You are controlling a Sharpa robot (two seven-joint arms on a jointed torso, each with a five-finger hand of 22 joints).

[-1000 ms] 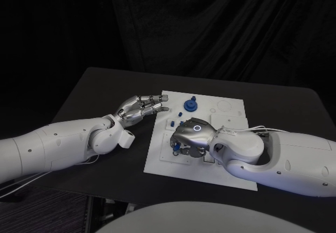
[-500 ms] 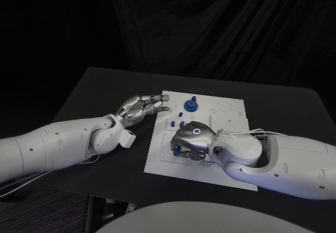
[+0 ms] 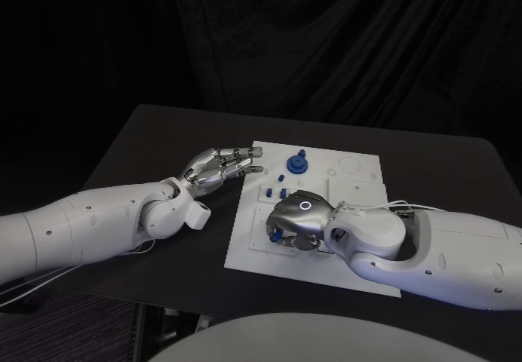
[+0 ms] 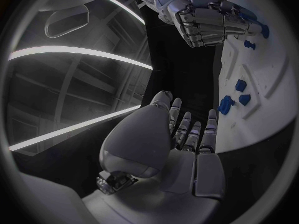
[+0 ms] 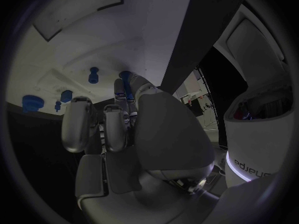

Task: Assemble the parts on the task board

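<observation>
The right hand (image 3: pixel 296 220) was found lower and nearer the board's (image 3: pixel 348 170) front-left area than a second before, most of that shift having been made in the first half second and very little since. Its fingers were curled downward over the plate, and a small blue part (image 3: pixel 275 234) was seen at their tips; whether that part was pinched or merely touched could not be told, as the back of the hand covered the contact. The left hand (image 3: pixel 218 167) was left unmoved over the worktop (image 3: pixel 163 136), at the board's left edge, its fingers stretched out and nothing held in them. The other parts were not disturbed: the wide, round blue piece (image 3: pixel 296 162) was left lying flat near the far edge of the board, and a few small pieces (image 3: pixel 265 194) were left lying between it and the right hand. From the slowing of the descent it was judged that a fine step was in hand, either a seating of the part into the board or a grasp of it, and that the assembly was far from finished, since several pieces were yet to be placed.
</observation>
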